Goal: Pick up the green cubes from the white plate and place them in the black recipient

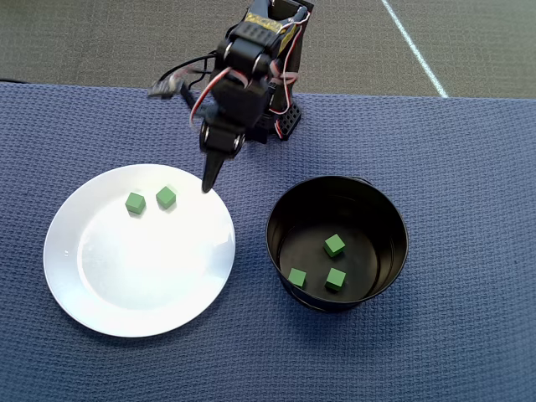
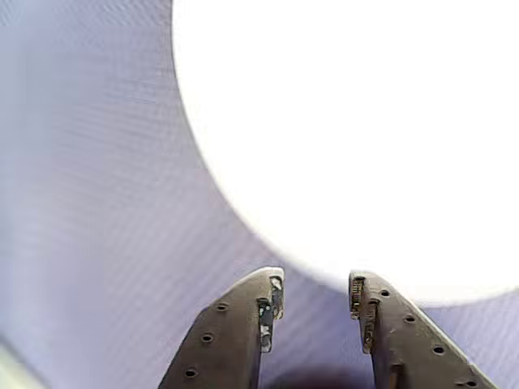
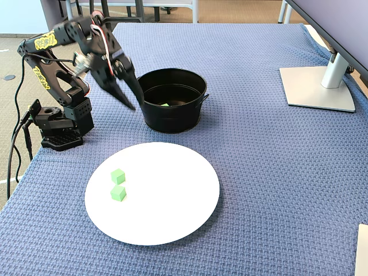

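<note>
Two green cubes [image 1: 135, 203] [image 1: 166, 197] lie close together near the far rim of the white plate [image 1: 142, 276]. In the fixed view they [image 3: 118, 176] [image 3: 118, 193] sit on the plate's [image 3: 167, 201] left part. Three more green cubes [image 1: 334, 244] [image 1: 296, 277] [image 1: 335, 279] rest on the bottom of the black recipient [image 1: 368, 209], which stands right of the plate. My gripper [image 1: 206, 182] hangs above the plate's far right rim, pointing down, between plate and pot [image 3: 172, 118]. In the wrist view the gripper [image 2: 316, 296] is open and empty, with the plate [image 2: 365, 121] glaring white ahead.
The arm's base [image 3: 57, 129] stands at the back edge of the blue woven cloth [image 1: 469, 167]. A monitor foot [image 3: 319, 86] sits far right in the fixed view. A cable bundle [image 1: 172, 84] trails beside the base.
</note>
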